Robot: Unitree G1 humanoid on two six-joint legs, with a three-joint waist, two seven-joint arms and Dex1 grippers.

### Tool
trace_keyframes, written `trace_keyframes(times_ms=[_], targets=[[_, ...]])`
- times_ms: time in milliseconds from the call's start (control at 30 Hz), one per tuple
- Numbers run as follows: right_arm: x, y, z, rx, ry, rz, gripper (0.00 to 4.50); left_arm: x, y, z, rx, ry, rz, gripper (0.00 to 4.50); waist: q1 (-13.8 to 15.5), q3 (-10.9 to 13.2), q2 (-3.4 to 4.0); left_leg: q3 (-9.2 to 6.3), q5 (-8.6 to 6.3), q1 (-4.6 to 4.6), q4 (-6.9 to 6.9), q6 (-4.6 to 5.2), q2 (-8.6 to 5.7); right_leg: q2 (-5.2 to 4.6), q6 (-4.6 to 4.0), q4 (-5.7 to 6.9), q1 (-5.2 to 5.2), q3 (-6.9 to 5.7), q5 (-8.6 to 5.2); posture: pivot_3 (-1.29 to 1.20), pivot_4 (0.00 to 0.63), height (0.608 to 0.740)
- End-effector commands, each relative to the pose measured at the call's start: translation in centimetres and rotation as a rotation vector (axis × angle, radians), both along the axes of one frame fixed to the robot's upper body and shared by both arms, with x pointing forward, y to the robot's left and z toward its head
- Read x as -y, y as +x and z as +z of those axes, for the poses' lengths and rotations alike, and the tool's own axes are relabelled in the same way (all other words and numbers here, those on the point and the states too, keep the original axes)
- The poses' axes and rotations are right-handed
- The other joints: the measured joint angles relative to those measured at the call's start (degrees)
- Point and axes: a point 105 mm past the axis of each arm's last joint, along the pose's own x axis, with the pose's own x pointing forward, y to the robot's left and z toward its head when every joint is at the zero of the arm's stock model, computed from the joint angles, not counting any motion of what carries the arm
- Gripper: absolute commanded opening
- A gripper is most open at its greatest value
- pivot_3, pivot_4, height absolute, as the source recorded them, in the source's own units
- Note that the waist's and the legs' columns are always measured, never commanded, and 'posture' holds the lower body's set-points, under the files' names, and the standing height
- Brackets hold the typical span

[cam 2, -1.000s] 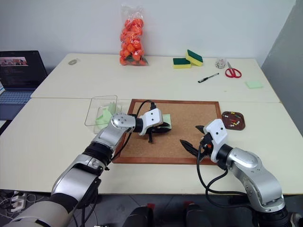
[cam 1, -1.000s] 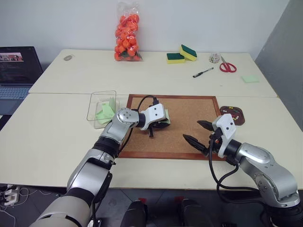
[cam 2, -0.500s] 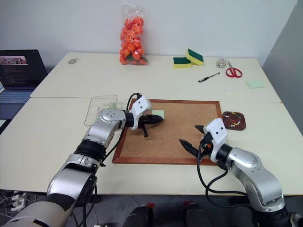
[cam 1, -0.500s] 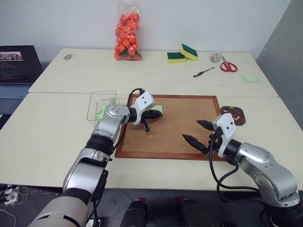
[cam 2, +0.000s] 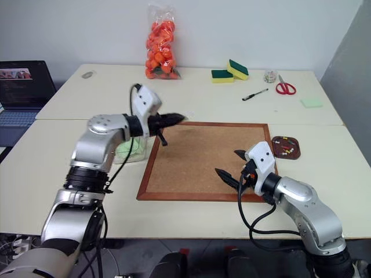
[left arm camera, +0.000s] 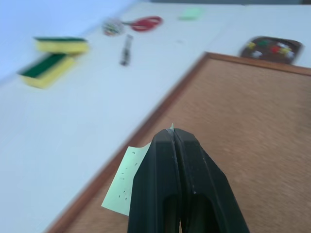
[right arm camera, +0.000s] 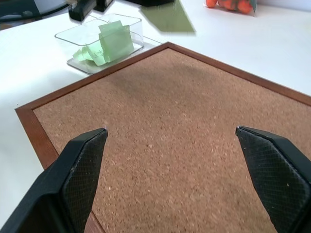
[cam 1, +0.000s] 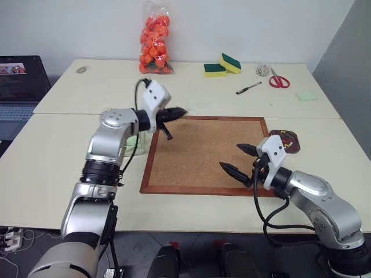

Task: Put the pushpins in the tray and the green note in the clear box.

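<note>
Above the far left corner of the cork board, your left claw is raised off the surface with its fingers pressed together on the green note; in the left wrist view you can see the pale sheet sticking out to one side of the closed black fingers. The clear box sits on the worktop just left of the board's far left corner, below and to the left of that claw, with crumpled green papers lying inside it. The note hangs in the air, apart from the box.

Your right claw hovers over the near right part of the board with its two fingers spread wide and nothing between them. Just right of the board's far right corner you have the tray, dark brown, with the pushpins lying in it; you can make out red and pale heads, though they are too small to count.

Farther back on the pale worktop you see a bag of orange items near the wall, two green and yellow sponges, a pen, red-handled scissors and a pale-green pad at the far right. A laptop stands open at the far left edge. Behind everything runs a plain white wall.
</note>
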Motion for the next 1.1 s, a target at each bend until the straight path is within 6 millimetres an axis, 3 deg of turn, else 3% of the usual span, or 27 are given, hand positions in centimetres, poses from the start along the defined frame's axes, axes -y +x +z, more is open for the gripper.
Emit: trace_keyframes(times_ms=[33,167,433,567,733,1100], targets=[[-1.5,-0.3,1.9,0.067,0.037,0.095,4.50,-3.1,-1.5,2.2,0.100,-0.003,0.171,0.01,-0.2,0.0,0.01,0.01,0.00,0.01,-0.01,0.00,0.04,0.01,0.00,-0.01,-0.01,0.05,0.00,0.00,0.150,0.740],[-2.6,0.4,3.5,0.114,0.067,0.175,4.50,-5.7,-2.5,2.7,0.127,0.015,0.353,0.01,-0.4,0.1,-0.09,0.01,0.00,0.02,0.03,0.00,0.03,0.00,0.00,0.01,0.00,0.04,0.00,0.00,0.150,0.740],[-4.2,1.9,5.3,0.165,0.062,0.274,4.50,-9.6,-2.6,0.2,0.070,0.074,0.582,0.01,0.3,0.1,-0.11,0.01,0.00,0.01,0.01,0.00,0.00,-0.05,-0.01,-0.04,0.02,-0.01,0.01,0.00,0.150,0.740],[-5.3,2.2,6.3,0.177,0.076,0.315,4.50,-10.4,-2.3,-1.1,0.049,0.090,0.629,0.01,0.3,0.1,-0.11,0.01,0.00,0.01,0.00,0.00,0.01,-0.04,-0.03,-0.02,-0.01,-0.01,0.02,0.00,0.150,0.740],[-6.0,2.4,6.7,0.190,0.071,0.338,4.50,-9.8,-1.8,-2.4,0.031,0.083,0.622,0.01,0.4,0.1,-0.11,0.00,0.00,0.01,-0.01,0.00,0.02,-0.06,-0.04,-0.03,0.00,-0.03,0.02,0.00,0.150,0.740],[-5.5,2.3,6.3,0.178,0.061,0.324,4.50,-10.9,-1.9,-2.0,0.100,0.050,0.711,2.02,0.3,0.1,-0.11,0.01,0.00,0.00,-0.01,0.00,0.02,-0.12,-0.04,-0.03,-0.02,-0.02,0.03,0.00,0.150,0.740]])
